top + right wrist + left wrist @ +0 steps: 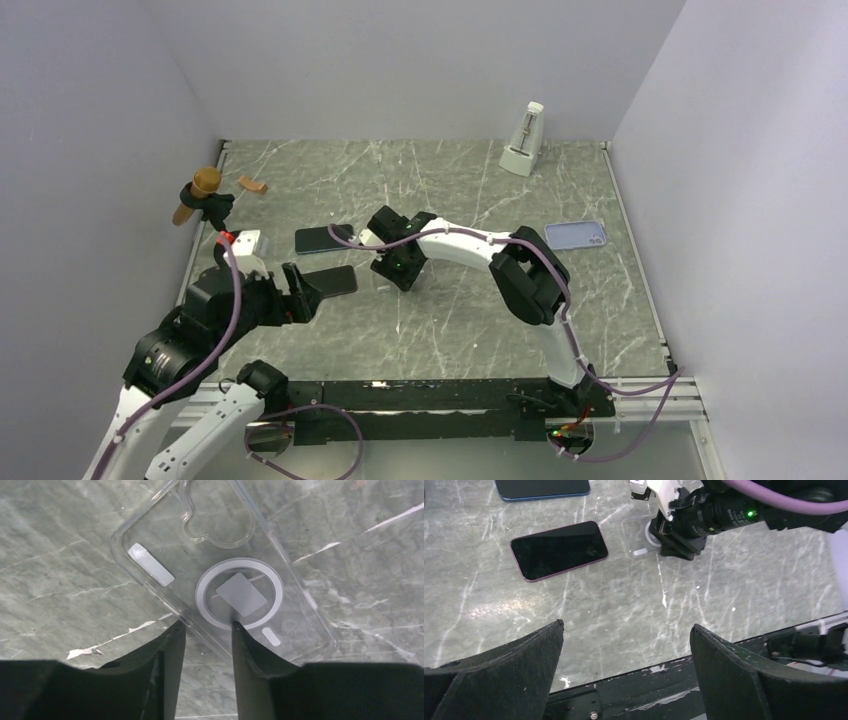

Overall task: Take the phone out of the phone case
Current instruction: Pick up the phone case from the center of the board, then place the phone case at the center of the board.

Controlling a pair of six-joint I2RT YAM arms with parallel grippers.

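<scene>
The pale lavender phone case [575,234] lies flat at the table's right side, with its dark camera cutout at its right end, far from both grippers. I cannot tell whether a phone is inside it. My right gripper [400,268] is low at the table's middle. In the right wrist view its jaws [207,624] stand narrowly apart, astride the long edge of a clear case [220,575] with a magnet ring. A dark phone with a purple rim [559,550] lies bare on the table. My left gripper [626,625] is wide open and empty, near it.
A second dark phone with a blue rim [323,238] lies left of the right gripper. A white metronome [523,140] stands at the back. A wooden tool on a black stand [198,192] and a small brown piece [253,184] sit at the back left.
</scene>
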